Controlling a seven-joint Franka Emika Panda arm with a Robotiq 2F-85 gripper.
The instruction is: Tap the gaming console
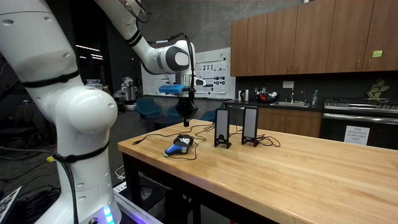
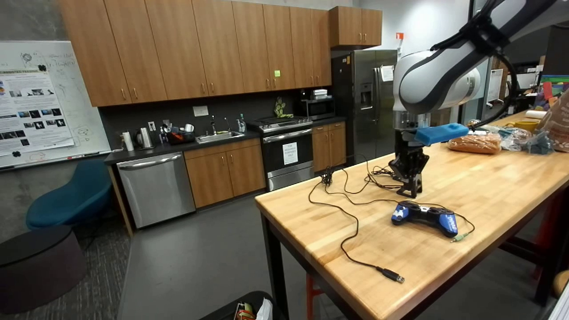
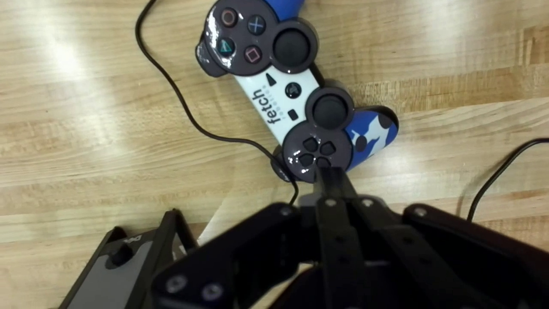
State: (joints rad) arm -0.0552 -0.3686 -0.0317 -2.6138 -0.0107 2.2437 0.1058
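1. My arm (image 1: pixel 88 105) reaches over the bench (image 1: pixel 311 174) and points the tool (image 3: pixel 330 174) straight down, fingers together.
2. The controller (image 3: pixel 296 92) lies on the bench below the tool, a gap between them.
3. It reads "fetch robotics"; two upright speakers (image 1: pixel 222 127) near it say "DELL"; a sheet (image 1: pixel 356 135) on the oven (image 1: pixel 384 133), "FOR RESEARCH PURPOSES ONLY".
4. A cable (image 3: pixel 231 140) curves past the controller; a USB plug (image 2: pixel 390 274) lies near the bench's corner.

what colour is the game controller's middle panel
The middle panel is white, clearest in the wrist view.
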